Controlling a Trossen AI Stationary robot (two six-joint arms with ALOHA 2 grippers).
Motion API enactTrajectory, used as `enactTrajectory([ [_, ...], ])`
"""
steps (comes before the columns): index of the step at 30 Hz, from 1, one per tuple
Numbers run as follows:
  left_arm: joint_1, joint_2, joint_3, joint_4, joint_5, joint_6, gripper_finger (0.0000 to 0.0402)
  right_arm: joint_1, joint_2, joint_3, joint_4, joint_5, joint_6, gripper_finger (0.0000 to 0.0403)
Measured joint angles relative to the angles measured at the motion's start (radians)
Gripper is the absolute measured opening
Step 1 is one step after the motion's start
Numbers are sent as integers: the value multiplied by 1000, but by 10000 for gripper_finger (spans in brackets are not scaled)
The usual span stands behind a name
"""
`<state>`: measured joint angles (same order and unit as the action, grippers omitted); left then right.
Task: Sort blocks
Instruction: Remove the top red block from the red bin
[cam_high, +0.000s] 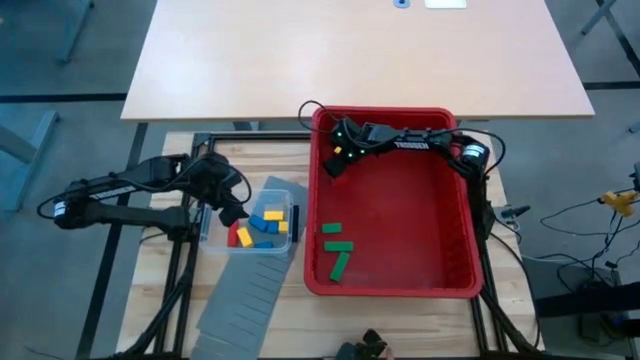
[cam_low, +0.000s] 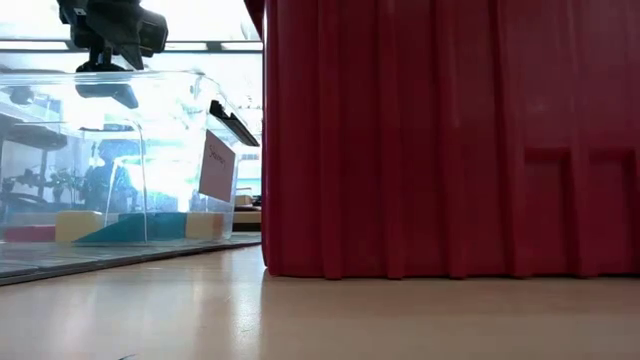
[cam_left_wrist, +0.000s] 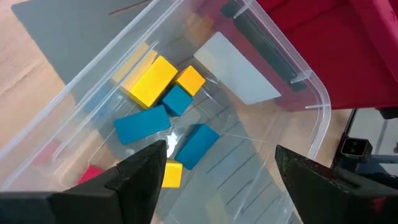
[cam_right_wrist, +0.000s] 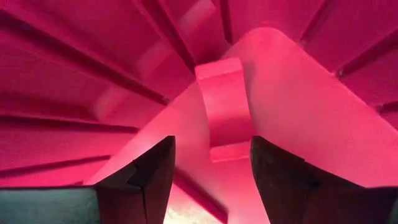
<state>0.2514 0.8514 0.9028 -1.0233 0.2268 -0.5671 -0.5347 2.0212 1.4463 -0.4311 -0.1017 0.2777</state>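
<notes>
- My right pincer (cam_high: 333, 160) is tucked into the far left corner of the red bin (cam_high: 455, 285), fingers spread apart with nothing pinched.
- Right between those fingers sits a red block (cam_right_wrist: 222, 109), lying on the bin floor tight against the corner. It's touching neither finger as far as I can see from my right wrist camera.
- Three green blocks (cam_high: 337, 252) are down by the bin's near left corner, close together on the floor, well apart from my right pincer.
- My left pincer (cam_left_wrist: 214, 177) hangs over the clear tub (cam_high: 210, 243), which sits just beside the bin's left wall. Fingers spread wide here too, holding nothing.
- Inside the tub there's a mix: yellow blocks (cam_left_wrist: 151, 81), blue blocks (cam_left_wrist: 141, 124) and a red one peeking out at the tub's edge (cam_left_wrist: 91, 173). A couple of the blue and yellow ones are touching each other in the middle.
- The tub rests on a grey slotted panel (cam_high: 240, 300) lying on the wooden worktop (cam_high: 150, 290).
</notes>
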Motion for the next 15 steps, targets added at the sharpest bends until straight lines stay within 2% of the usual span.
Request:
enactTrajectory([
  [9, 0, 18, 0, 1, 14, 0, 276, -3, 65, 20, -15, 17, 22, 188],
  [15, 0, 26, 0, 3, 22, 0, 276, -1, 99, 22, -25, 24, 50, 174],
])
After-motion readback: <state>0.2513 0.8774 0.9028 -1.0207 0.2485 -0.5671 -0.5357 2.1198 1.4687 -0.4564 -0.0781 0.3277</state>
